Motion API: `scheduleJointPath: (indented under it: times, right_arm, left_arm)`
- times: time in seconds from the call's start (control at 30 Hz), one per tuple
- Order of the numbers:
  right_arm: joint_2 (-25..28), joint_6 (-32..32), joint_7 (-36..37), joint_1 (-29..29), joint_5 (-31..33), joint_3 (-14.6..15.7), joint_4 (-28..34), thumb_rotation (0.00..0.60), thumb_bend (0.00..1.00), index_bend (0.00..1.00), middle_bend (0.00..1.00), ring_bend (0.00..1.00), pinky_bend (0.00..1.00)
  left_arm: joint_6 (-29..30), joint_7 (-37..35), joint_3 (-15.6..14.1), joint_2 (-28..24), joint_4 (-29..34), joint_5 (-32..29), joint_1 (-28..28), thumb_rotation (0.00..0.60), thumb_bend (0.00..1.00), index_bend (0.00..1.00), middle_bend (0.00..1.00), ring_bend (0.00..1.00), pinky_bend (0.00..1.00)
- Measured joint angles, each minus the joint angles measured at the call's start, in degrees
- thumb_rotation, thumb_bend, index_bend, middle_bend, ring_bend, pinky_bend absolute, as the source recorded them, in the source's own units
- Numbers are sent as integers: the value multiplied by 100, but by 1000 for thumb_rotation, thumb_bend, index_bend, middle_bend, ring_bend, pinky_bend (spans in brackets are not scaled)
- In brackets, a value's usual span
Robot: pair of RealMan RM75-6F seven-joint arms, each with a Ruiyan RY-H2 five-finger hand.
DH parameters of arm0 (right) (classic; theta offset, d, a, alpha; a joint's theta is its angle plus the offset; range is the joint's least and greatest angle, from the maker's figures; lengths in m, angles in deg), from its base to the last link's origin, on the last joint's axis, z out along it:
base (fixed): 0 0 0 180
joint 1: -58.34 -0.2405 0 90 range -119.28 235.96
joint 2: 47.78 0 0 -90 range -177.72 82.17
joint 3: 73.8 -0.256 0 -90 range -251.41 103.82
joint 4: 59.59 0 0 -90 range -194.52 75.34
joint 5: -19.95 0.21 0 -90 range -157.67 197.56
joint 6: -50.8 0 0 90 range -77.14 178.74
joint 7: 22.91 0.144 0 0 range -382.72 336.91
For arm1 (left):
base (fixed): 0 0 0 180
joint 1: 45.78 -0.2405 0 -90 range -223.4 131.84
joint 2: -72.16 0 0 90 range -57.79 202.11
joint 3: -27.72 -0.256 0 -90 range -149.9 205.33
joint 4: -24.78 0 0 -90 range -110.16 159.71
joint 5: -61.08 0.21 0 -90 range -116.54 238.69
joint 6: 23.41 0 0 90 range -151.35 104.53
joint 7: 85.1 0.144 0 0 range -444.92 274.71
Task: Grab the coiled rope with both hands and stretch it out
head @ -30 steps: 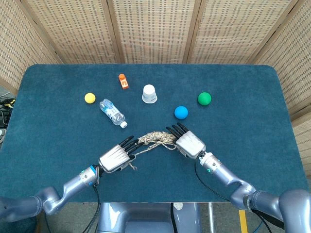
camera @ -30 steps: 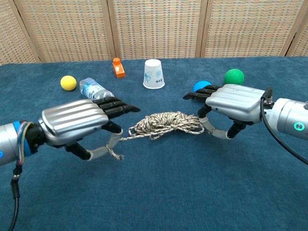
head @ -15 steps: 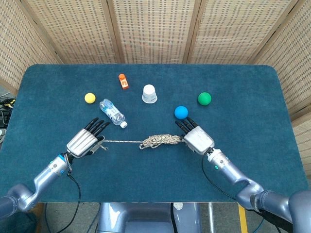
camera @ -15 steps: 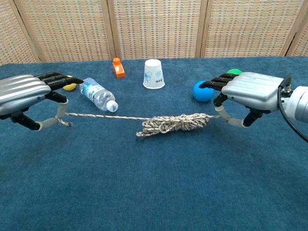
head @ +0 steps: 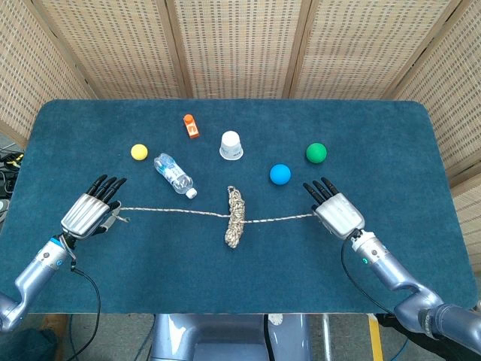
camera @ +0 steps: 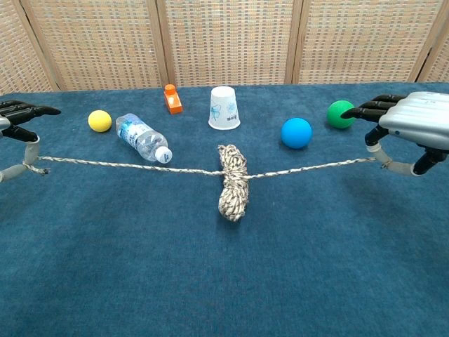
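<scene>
- The step in hand is the stretching itself: the rope (head: pixel 235 218) runs in a nearly straight line across the table (head: pixel 391 135), from the left hand (head: pixel 89 213) at the left side to the right hand (head: pixel 338 213) at the right side.
- The left hand pinches one rope end between the thumb and a finger, and the other fingers (head: pixel 107 184) point straight toward the far side.
- The right hand pinches the other end in the same way; in the chest view its fingers (camera: pixel 372 107) are extended and close together.
- The rope is not fully open: a bundle of coils hangs on the line at the middle of the table, near side of the paper cup (head: pixel 231 145) and just right of the water bottle (head: pixel 174 174).
- I judge the next move needs the hands to go further apart, with the pinch kept firm, so the bundle can unwind.
- Compared with half a second ago, both hands are further out to the sides and the free line on each side is longer.
- The bundle then lay along the rope beside the right hand; now it lies across the line, pointing near to far.
</scene>
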Motion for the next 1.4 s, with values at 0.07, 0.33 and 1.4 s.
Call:
scheduleJointPath:
  times: [0.07, 0.33, 1.4]
  right_arm:
    - [31, 20, 26, 44, 5, 14, -15, 600, 444, 658, 12, 0, 0]
    - [1, 39, 117, 114, -35, 41, -154, 600, 443, 658, 13, 0, 0]
    - [970, 2807, 712, 1980, 275, -363, 2042, 600, 0, 0, 0, 0, 0]
  left_arm:
    - [27, -109, -1, 53, -127, 0, -42, 600, 439, 725, 0, 0, 0]
    - [98, -243, 4, 160, -298, 49, -113, 600, 439, 725, 0, 0, 0]
    - [1430, 183, 534, -1880, 3783, -814, -1373, 600, 0, 0, 0, 0, 0]
